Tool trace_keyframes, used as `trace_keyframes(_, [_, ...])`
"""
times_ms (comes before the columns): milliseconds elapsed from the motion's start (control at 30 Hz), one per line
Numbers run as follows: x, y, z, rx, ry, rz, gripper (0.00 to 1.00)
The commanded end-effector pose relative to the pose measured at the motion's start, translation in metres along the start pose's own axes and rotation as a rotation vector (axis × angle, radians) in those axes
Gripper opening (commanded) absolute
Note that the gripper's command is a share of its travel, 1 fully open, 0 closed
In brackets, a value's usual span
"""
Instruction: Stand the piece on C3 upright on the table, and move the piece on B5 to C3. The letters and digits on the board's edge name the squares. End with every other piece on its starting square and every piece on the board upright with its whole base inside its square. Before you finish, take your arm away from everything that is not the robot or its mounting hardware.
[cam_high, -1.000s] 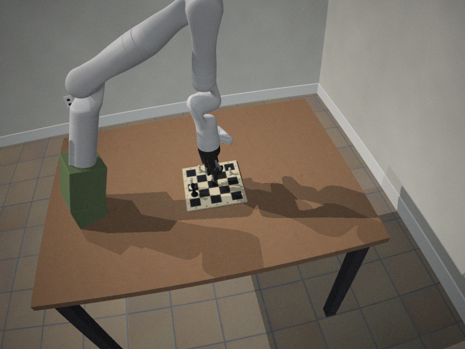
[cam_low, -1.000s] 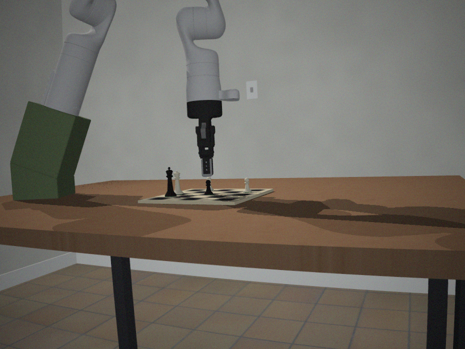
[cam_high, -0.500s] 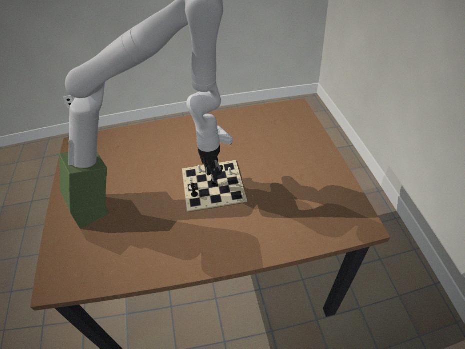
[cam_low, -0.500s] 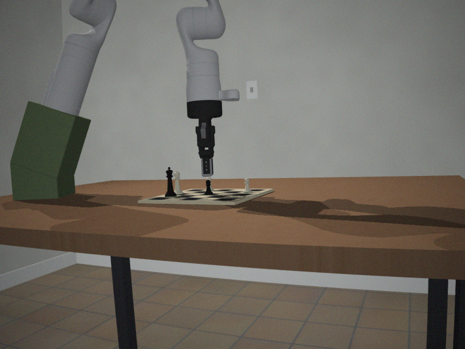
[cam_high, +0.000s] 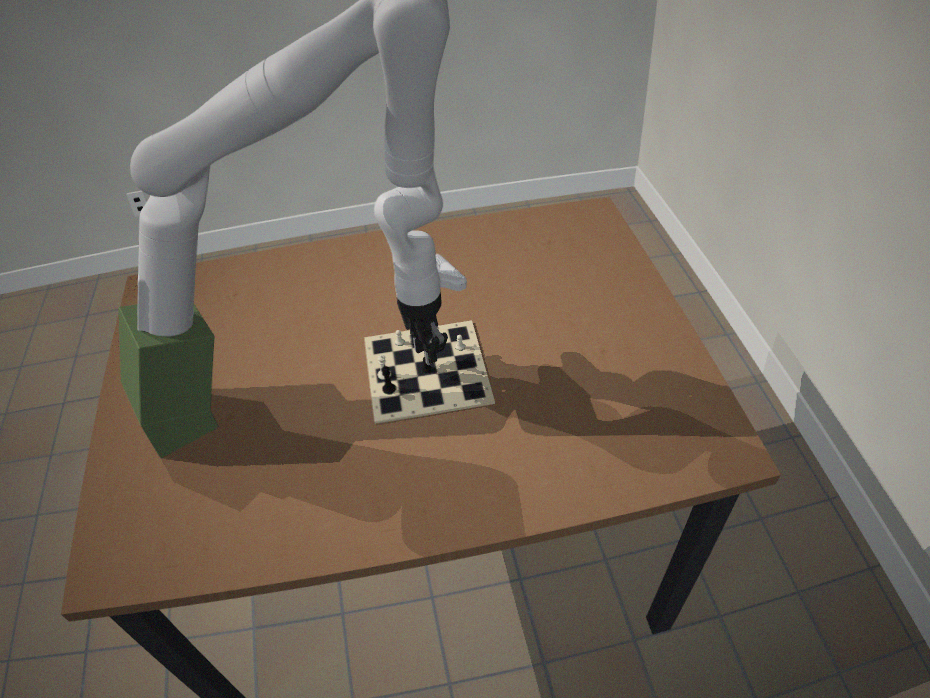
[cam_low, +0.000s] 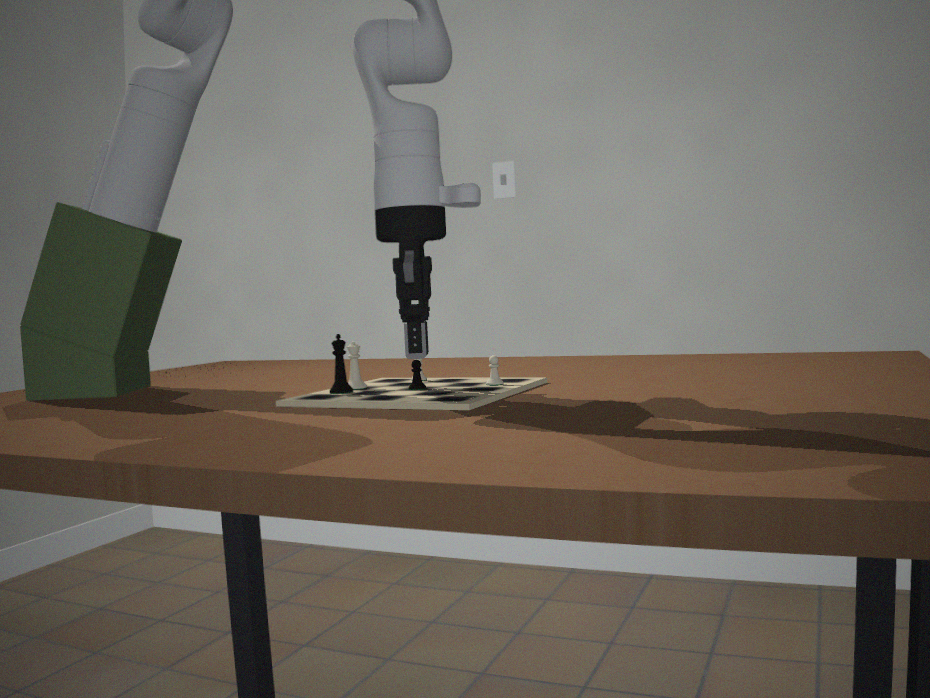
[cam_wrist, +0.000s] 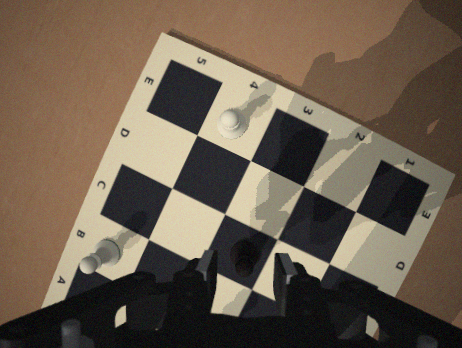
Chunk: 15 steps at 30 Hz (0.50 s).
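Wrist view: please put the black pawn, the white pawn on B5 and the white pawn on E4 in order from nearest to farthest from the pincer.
1. Black pawn, right under the pincer, between its fingers.
2. White pawn on B5, at the left board edge.
3. White pawn on E4, near the far edge, upright.

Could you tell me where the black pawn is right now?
In the wrist view, the black pawn stands upright on dark square C3, directly below the open end effector, between its fingers but not gripped.
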<state>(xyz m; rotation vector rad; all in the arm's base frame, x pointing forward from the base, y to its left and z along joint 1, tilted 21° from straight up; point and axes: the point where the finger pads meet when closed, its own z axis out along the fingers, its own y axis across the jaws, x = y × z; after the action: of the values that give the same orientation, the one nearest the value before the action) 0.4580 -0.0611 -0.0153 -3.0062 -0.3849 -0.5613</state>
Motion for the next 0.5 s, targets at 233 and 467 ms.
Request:
trace_keyframes(233, [-0.001, 0.0, 0.018, 0.002, -0.002, 0.003, 0.34])
trace_keyframes(467, [-0.001, 0.0, 0.026, 0.002, -0.002, 0.003, 0.34])
